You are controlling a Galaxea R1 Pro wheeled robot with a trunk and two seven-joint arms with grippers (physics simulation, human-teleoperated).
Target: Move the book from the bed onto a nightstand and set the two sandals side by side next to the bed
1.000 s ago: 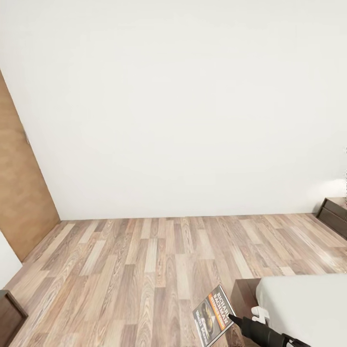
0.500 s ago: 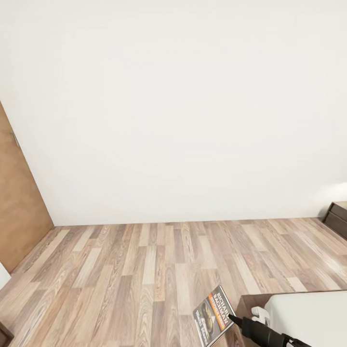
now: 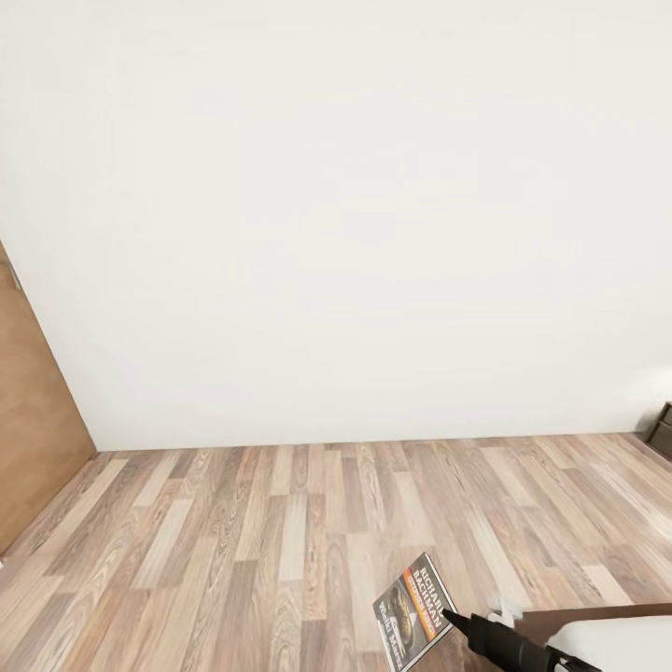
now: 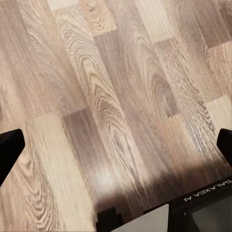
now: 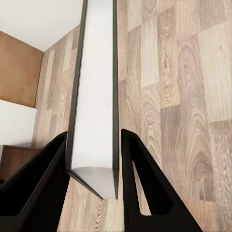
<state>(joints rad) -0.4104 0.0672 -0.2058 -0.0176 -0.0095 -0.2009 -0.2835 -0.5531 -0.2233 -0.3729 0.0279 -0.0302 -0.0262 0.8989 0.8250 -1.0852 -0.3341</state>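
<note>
Right wrist view: the right gripper [image 5: 94,181] has its black fingers [image 5: 145,183] clamped on the thick dark-covered hardback book [image 5: 94,96], held above the brown wood-plank floor [image 3: 280,541]. The left gripper [image 4: 116,145] spreads wide, empty. Carrying step underway; next, I judge, find a nightstand.

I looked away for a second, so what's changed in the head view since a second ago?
The camera moved forward, not the things: the bed and door slid toward the frame edges, and the dark furniture at lower left left the view. The right gripper stays shut on the book, unchanged.
</note>
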